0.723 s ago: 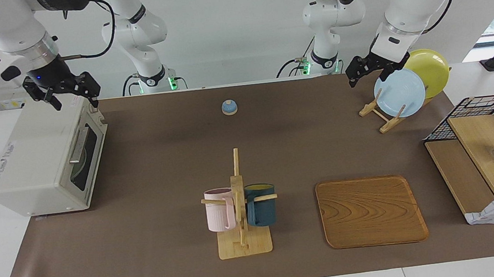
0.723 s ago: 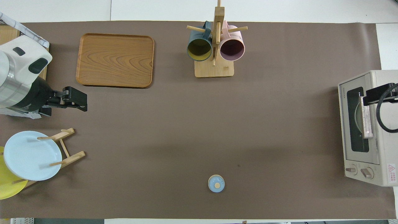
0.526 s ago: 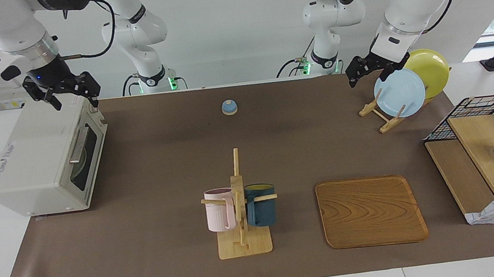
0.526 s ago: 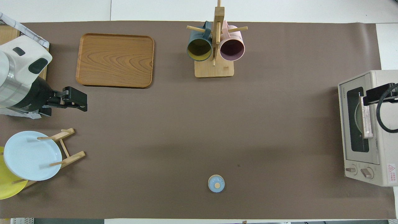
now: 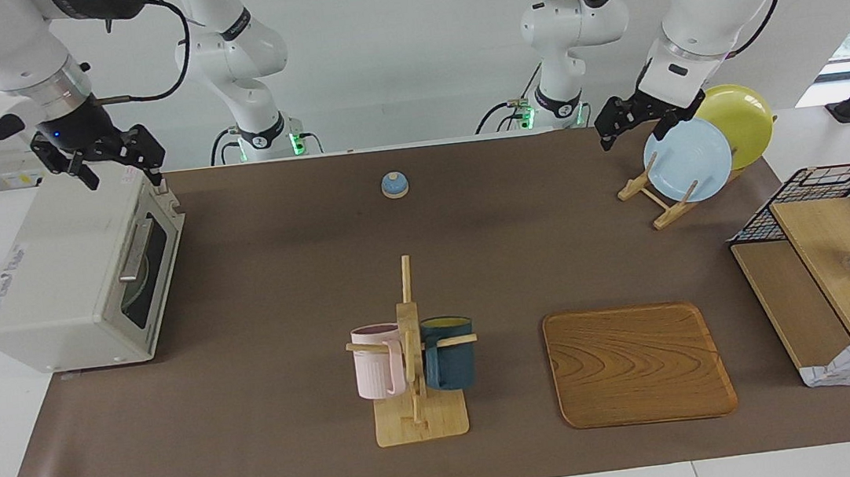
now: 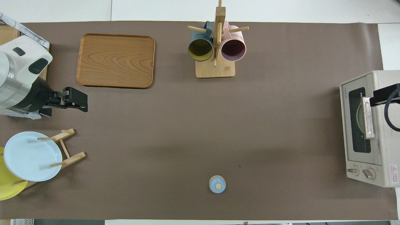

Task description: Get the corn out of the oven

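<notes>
Still at the very first step: oven (image 5: 73,275), at the left edge of the facing view, shut, corn not visible through the dark glass. Right gripper (image 5: 113,164) over the oven's top, upper left of the frame, jaws wide, empty. Left gripper (image 5: 630,126) waiting at upper right beside the blue plate (image 5: 687,160), jaws also wide. Next, probably: down to the silver handle (image 5: 132,249), then pulling the door open.

I counted one oven (image 5: 74,279), door closed. Two mugs (image 5: 377,361) hung on one mug rack (image 5: 419,421). Two plates (image 5: 687,160) stood in one plate rack (image 5: 663,209). I logged one wooden tray (image 5: 638,364), one small blue lidded dish (image 5: 395,185), one wire basket (image 5: 834,184), two arms.
</notes>
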`<state>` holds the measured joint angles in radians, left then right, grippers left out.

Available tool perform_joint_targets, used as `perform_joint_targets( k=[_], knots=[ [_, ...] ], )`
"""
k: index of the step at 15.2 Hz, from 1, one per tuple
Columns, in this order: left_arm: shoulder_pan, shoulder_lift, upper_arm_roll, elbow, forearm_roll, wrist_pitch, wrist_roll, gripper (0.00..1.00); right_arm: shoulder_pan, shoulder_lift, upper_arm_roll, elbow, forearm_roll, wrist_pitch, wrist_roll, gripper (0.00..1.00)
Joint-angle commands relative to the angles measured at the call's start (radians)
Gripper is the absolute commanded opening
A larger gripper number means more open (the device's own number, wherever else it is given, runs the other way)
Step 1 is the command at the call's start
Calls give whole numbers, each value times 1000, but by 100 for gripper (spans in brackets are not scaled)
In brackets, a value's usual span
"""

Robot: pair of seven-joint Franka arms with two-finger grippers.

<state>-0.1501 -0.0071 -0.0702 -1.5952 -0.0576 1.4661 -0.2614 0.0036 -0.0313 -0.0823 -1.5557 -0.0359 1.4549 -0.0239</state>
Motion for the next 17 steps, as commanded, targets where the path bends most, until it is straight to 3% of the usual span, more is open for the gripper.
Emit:
perform_joint_targets(
  k=[1, 2, 5, 7, 9, 13, 17],
  knots=[
    [1, -14, 0, -9, 19, 5, 1, 100, -14, -18, 6, -18, 17, -16, -14, 100],
    [1, -14, 0, -9, 19, 3, 1, 100, -11, -18, 6, -26, 17, -7, -40, 99],
    [1, -14, 0, -9, 19, 5, 1, 100, -1, -57, 6, -114, 4, 76, -57, 23],
    [1, -14, 0, -9, 19, 5, 1, 100, -2, -100, 9, -217, -7, 166, -60, 0],
    [1, -14, 0, -9, 19, 3, 1, 100, 4, -139, 13, -315, -12, 234, -51, 0],
    [1, -14, 0, -9, 19, 3, 1, 100, -10, -134, 12, -403, -24, 356, -48, 0],
    [1, -14, 0, -9, 19, 5, 1, 100, 0, -139, 13, -458, -143, 392, 58, 0]
  ],
)
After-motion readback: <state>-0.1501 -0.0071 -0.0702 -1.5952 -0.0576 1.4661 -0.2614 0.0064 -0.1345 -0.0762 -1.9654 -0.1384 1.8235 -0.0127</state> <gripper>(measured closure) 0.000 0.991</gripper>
